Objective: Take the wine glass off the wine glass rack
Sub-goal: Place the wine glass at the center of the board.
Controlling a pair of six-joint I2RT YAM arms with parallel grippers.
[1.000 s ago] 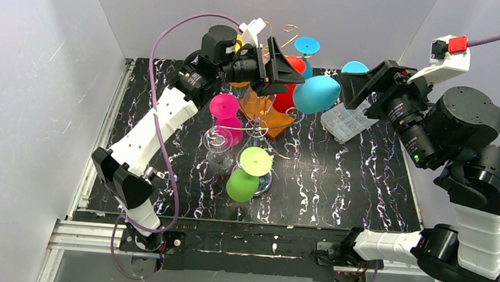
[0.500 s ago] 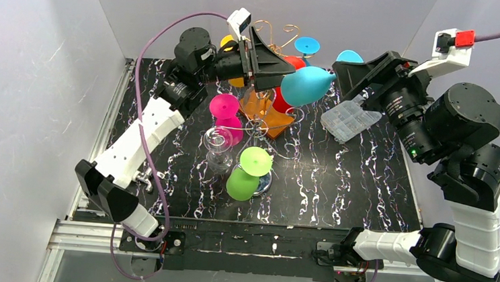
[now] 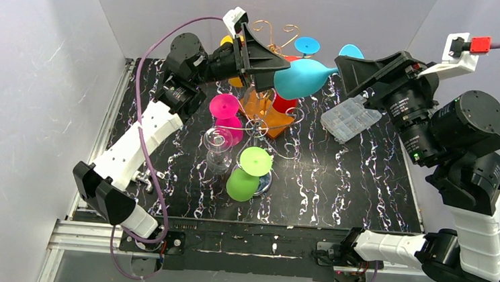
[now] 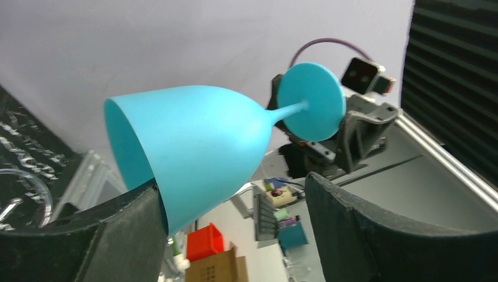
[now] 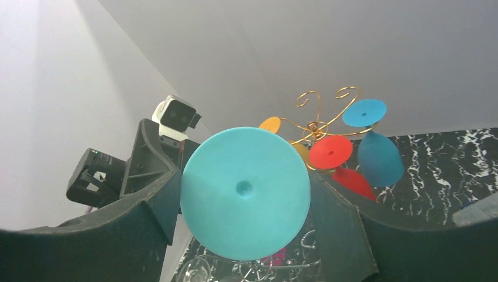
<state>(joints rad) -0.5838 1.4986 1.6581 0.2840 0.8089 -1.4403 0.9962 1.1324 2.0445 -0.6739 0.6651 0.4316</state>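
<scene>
A teal wine glass [image 3: 299,78] hangs sideways in the air beside the top of the gold wire rack [image 3: 270,29]. My right gripper [image 3: 345,59] is shut on its round foot [image 5: 245,192], which sits between both fingers. My left gripper [image 3: 281,68] is open around the glass's bowl [image 4: 199,147]. The bowl rests against one finger [image 4: 126,226], and a gap separates it from the other finger [image 4: 364,229]. The rack [image 5: 320,111] holds blue [image 5: 379,155] and red [image 5: 330,151] glasses, with pink [image 3: 225,107] and green [image 3: 254,161] glasses lower down.
An orange square block [image 3: 263,112] lies under the rack pole. A clear glass [image 3: 219,142] hangs at the rack's left. A clear plastic box [image 3: 350,118] sits at the back right of the black marbled table [image 3: 338,181]. Grey walls stand close on three sides.
My right gripper carried the teal glass up and left. My left gripper rose and turned, so its open jaws now straddle the bowl.
</scene>
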